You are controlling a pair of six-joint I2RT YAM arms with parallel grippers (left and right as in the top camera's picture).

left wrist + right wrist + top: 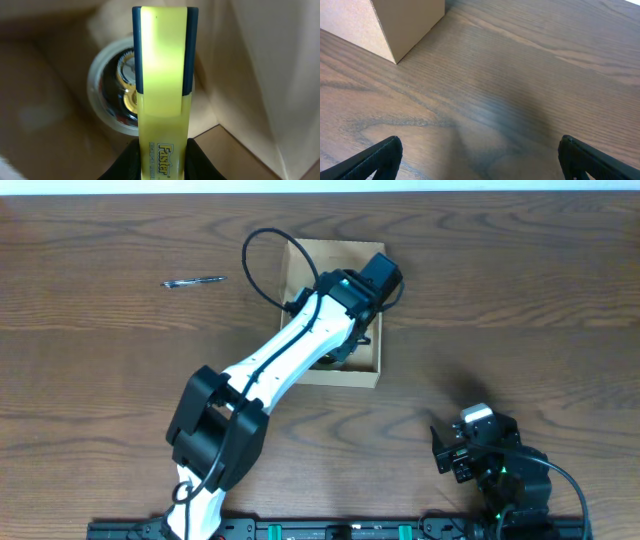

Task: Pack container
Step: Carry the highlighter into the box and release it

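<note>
One readable mark: the brand word "Faster", in dark outlined letters on the yellow barrel of the highlighter (164,75). It sits low on the highlighter, below the translucent cap with dark blue edges, and reads along the barrel. Next to that word on the highlighter there is more tiny print, too small to read. Left of the highlighter, the tape roll (102,107) has coloured marks inside its core, blurred and not legible. Overhead and right wrist views: nothing legible.
</note>
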